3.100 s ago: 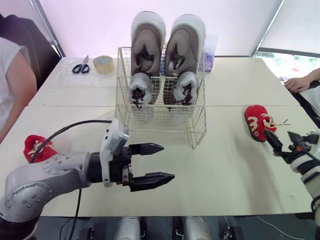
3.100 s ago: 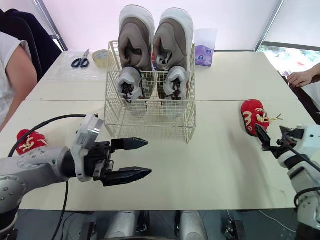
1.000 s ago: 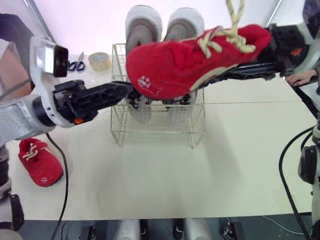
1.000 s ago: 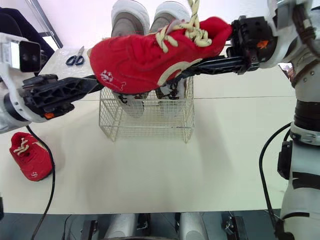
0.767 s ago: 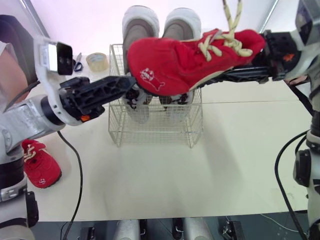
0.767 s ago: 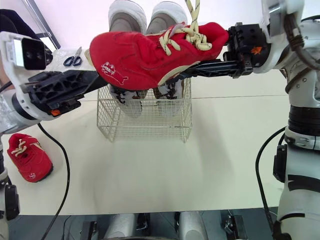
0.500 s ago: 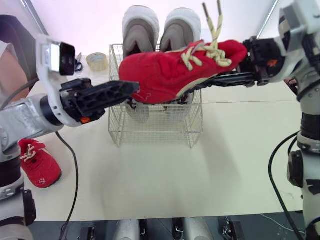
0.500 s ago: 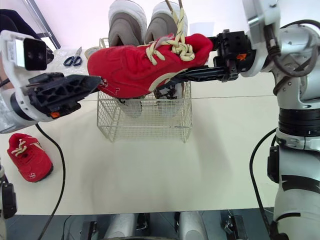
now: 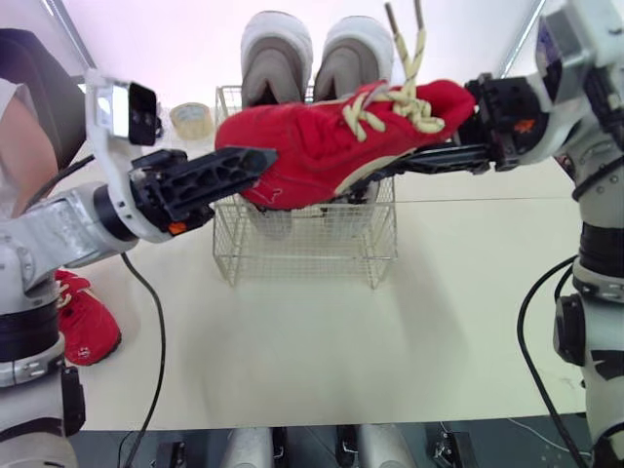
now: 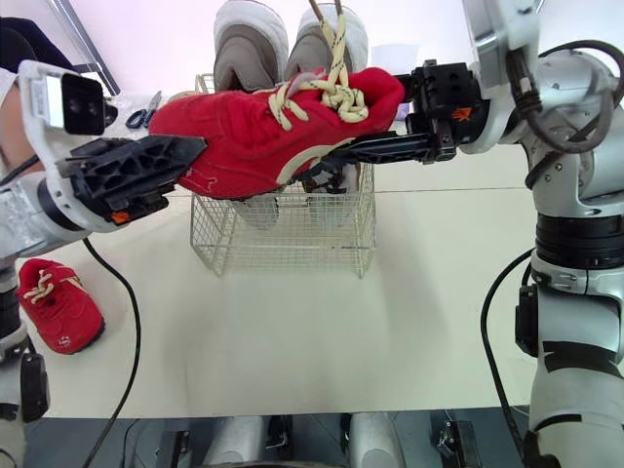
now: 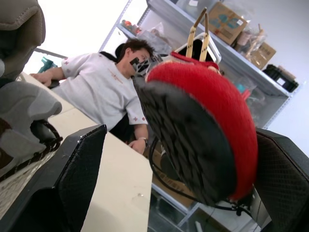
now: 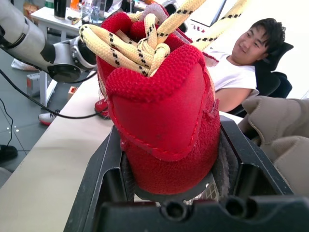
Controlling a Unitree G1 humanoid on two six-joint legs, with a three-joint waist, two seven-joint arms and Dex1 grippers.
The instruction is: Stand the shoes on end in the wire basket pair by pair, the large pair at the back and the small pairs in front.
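Right wrist view: right gripper (image 12: 170, 166) clamped on the heel of 1 red shoe (image 9: 331, 156), held sideways in the air before the wire basket (image 9: 304, 244). Left gripper (image 9: 255, 164) spread around the toe, apparently not pressing. Should handle light, soft, squashy; loose laces (image 9: 405, 58) may snag wire. Best held by the firmer sole edges.

Pale tables (image 9: 468, 292) stand before a white wall (image 9: 185, 44) (metal shelves (image 11: 244, 59) hold cardboard boxes (image 11: 226, 21)).
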